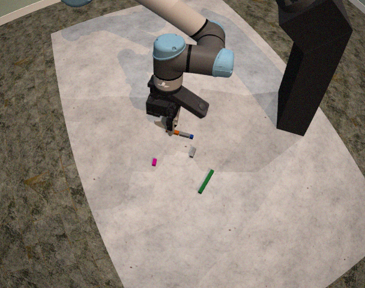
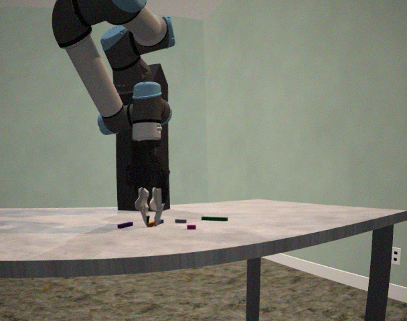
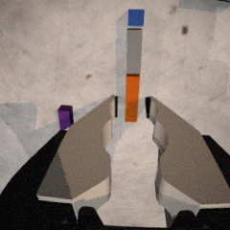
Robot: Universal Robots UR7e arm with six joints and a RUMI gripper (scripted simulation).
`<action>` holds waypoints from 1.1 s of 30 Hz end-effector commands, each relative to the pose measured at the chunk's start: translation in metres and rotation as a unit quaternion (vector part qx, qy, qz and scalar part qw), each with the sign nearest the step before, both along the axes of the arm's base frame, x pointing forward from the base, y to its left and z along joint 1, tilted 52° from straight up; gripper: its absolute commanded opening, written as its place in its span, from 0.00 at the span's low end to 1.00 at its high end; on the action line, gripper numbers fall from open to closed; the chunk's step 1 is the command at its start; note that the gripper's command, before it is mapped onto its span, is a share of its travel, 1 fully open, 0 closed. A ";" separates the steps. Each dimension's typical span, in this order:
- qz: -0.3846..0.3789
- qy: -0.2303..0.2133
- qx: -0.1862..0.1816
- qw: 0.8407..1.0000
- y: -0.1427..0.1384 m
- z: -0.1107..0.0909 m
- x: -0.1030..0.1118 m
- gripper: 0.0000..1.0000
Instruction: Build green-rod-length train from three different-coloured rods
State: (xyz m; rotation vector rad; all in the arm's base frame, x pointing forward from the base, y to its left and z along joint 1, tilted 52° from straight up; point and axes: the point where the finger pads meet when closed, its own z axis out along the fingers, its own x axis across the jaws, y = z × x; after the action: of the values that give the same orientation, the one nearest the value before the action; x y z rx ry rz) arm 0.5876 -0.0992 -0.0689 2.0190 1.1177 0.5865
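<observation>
An orange rod (image 1: 176, 132) (image 2: 150, 224) (image 3: 132, 96), a grey rod (image 1: 184, 134) (image 3: 134, 52) and a blue rod (image 1: 191, 136) (image 3: 136, 17) lie flat in a straight line. Orange and grey meet end to end; a thin gap shows between grey and blue. My gripper (image 2: 152, 223) (image 3: 131, 98) is open a little around the orange rod's outer end, low at the table, with space between each finger and the rod. The green rod (image 1: 206, 181) (image 2: 214, 219) lies flat, well apart from the line.
A second grey rod (image 1: 193, 152) (image 2: 180, 221) lies between the line and the green rod. A magenta rod (image 1: 153, 162) (image 2: 191, 227) lies apart. A purple rod (image 2: 125, 225) (image 3: 65, 116) lies on the gripper's other side, hidden in the top view. The dark robot pedestal (image 1: 304, 80) stands behind.
</observation>
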 end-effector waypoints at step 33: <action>0.000 0.000 0.000 1.000 0.035 0.056 -0.061 1.00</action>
State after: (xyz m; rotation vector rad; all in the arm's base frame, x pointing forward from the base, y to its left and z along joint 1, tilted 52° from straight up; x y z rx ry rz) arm 0.5266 -0.0649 -0.0137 2.0188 1.1177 0.5866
